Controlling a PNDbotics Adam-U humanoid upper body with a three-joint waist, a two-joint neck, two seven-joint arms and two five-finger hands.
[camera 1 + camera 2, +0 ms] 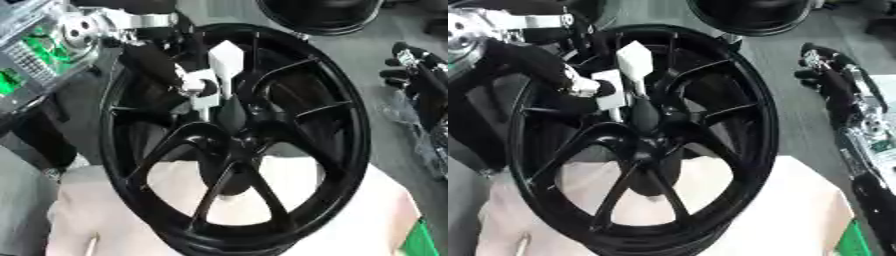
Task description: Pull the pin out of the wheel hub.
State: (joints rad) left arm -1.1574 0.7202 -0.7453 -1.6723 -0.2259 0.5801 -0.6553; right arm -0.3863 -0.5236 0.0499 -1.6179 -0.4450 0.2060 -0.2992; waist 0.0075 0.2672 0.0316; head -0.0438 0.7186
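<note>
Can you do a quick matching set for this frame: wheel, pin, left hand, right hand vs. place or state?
Things:
1. wheel
2. pin
3. left hand
4. right hand

Places or states:
A. idle at the right edge, off the wheel
B. black, spoked, standing over a pale surface
C. white, sticking up above the hub
D. at the hub beside the white pin

Pairs: 1-B, 2-C, 3-D, 4-A

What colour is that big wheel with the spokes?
The wheel is glossy black all over, seen best in the left eye view.
</note>
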